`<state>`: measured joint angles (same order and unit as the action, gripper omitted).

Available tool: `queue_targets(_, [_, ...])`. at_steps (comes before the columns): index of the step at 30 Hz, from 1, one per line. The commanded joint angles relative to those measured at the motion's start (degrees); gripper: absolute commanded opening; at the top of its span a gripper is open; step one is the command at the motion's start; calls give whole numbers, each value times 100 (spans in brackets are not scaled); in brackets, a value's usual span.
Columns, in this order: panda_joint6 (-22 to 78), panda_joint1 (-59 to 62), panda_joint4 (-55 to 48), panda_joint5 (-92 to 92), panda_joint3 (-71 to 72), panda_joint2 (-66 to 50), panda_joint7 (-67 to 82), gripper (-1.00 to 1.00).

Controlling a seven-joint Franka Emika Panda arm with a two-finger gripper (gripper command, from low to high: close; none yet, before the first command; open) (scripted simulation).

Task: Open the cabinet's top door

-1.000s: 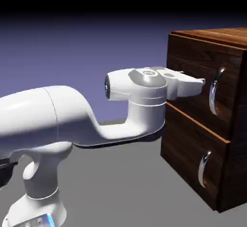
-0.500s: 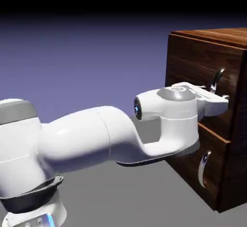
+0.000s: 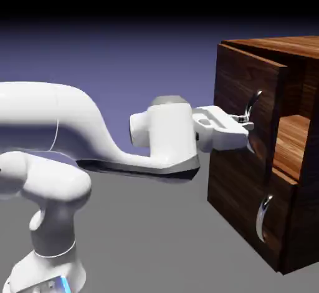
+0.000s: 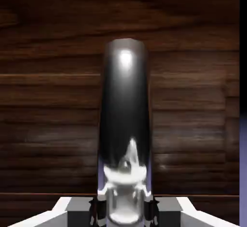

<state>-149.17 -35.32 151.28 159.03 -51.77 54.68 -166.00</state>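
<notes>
Tool (image 3: 248, 124) pinched on the curved silver handle (image 4: 125, 110) of the top door (image 3: 243, 80) (door ajar).

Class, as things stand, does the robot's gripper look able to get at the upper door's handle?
Yes, apparently: the gripper is already closed on the upper door's handle, and nothing visible blocks it.

backdrop: blue-violet, black above (image 3: 124, 55) | floor or tabletop, unclear which: plain grey (image 3: 149, 235)
</notes>
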Motion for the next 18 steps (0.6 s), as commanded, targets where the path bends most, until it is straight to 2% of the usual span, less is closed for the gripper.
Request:
queue_targets(1, [100,205,148,-165,208,3,0,-100])
queue_targets(13, [739,2226,1377,-2176,2699,296,-5,-100])
queue_targets(18, [1170,2540,1828,-3384,3584,749,419,-100])
